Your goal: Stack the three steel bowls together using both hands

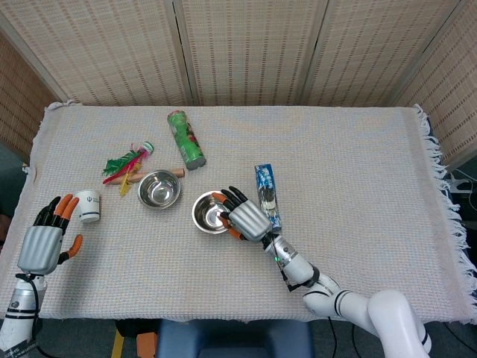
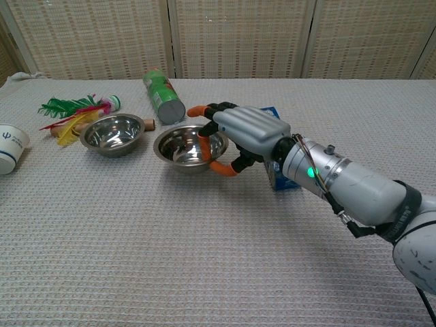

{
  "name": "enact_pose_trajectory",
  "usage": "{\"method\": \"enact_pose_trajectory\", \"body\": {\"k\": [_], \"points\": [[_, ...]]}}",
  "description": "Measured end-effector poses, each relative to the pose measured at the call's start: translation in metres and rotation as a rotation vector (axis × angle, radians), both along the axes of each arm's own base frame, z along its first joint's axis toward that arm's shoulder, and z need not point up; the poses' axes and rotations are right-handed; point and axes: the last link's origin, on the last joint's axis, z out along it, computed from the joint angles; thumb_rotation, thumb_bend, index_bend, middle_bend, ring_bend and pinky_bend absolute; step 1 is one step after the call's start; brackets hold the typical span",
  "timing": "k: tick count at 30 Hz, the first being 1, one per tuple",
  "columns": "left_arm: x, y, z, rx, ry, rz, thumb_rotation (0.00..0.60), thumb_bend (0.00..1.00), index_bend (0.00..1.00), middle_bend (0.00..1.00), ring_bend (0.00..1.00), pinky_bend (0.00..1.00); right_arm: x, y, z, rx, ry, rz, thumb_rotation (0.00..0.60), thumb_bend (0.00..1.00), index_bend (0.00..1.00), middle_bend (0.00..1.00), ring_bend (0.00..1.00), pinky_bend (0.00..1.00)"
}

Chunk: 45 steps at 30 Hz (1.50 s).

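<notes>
Only two steel bowls show. One steel bowl (image 1: 159,189) (image 2: 111,133) sits left of centre beside a feather toy. My right hand (image 1: 246,218) (image 2: 242,133) grips the second steel bowl (image 1: 207,212) (image 2: 178,146) by its right rim, fingers inside and thumb under the outside; the bowl looks slightly tilted, a short gap to the right of the first. My left hand (image 1: 43,242) hovers at the front left corner with fingers spread, holding nothing, just below a white cup; the chest view does not show it.
A green can (image 1: 185,139) (image 2: 163,97) lies behind the bowls. The feather toy (image 1: 125,162) and a wooden stick lie at the left bowl. The white cup (image 1: 88,206) (image 2: 10,148) lies on its side far left. A blue packet (image 1: 267,195) lies behind my right hand.
</notes>
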Motion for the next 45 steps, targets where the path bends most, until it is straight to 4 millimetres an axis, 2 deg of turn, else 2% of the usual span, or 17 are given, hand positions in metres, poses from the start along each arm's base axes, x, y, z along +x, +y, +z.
{"method": "enact_pose_trajectory", "body": {"k": [7, 23, 27, 30, 31, 33, 34, 36, 40, 45], "points": [[-0.003, -0.002, 0.01, 0.018, -0.009, 0.006, 0.6, 0.41, 0.0, 0.01, 0.0, 0.16, 0.03, -0.013, -0.005, -0.03, -0.024, 0.019, 0.6, 0.39, 0.66, 0.07, 0.0, 0.0], [-0.013, -0.015, 0.039, 0.083, -0.029, 0.048, 0.6, 0.41, 0.0, 0.01, 0.0, 0.16, 0.134, -0.049, -0.04, -0.006, -0.006, 0.012, 0.6, 0.39, 0.63, 0.07, 0.0, 0.0], [-0.015, -0.017, 0.043, 0.098, -0.034, 0.053, 0.6, 0.41, 0.0, 0.01, 0.0, 0.16, 0.146, -0.05, -0.048, 0.052, 0.001, -0.032, 0.6, 0.39, 0.62, 0.07, 0.0, 0.0], [-0.016, -0.018, 0.045, 0.103, -0.036, 0.057, 0.6, 0.41, 0.0, 0.01, 0.0, 0.16, 0.148, -0.05, -0.051, 0.067, 0.009, -0.042, 0.6, 0.39, 0.5, 0.07, 0.0, 0.0], [-0.017, -0.019, 0.046, 0.105, -0.036, 0.06, 0.6, 0.41, 0.0, 0.01, 0.0, 0.16, 0.149, -0.05, -0.052, 0.07, 0.015, -0.042, 0.6, 0.39, 0.39, 0.06, 0.0, 0.0], [-0.019, -0.02, 0.048, 0.11, -0.037, 0.068, 0.6, 0.41, 0.0, 0.01, 0.0, 0.16, 0.149, -0.049, -0.055, 0.076, 0.034, -0.047, 0.6, 0.38, 0.23, 0.04, 0.0, 0.0], [-0.02, -0.021, 0.049, 0.112, -0.039, 0.069, 0.6, 0.41, 0.0, 0.01, 0.0, 0.16, 0.148, -0.05, -0.056, 0.079, 0.046, -0.054, 0.6, 0.36, 0.11, 0.02, 0.0, 0.0], [-0.021, -0.022, 0.05, 0.115, -0.04, 0.068, 0.6, 0.41, 0.0, 0.01, 0.0, 0.16, 0.145, -0.051, -0.059, 0.081, 0.082, -0.071, 0.6, 0.31, 0.0, 0.0, 0.0, 0.0], [-0.02, -0.021, 0.049, 0.107, -0.045, 0.063, 0.6, 0.4, 0.0, 0.01, 0.0, 0.16, 0.142, -0.054, -0.058, 0.053, 0.106, -0.084, 0.6, 0.21, 0.0, 0.0, 0.0, 0.0], [-0.016, -0.021, 0.045, 0.099, -0.04, 0.049, 0.6, 0.4, 0.0, 0.01, 0.0, 0.16, 0.141, -0.058, -0.05, -0.001, 0.091, -0.094, 0.6, 0.16, 0.0, 0.0, 0.0, 0.0]]}}
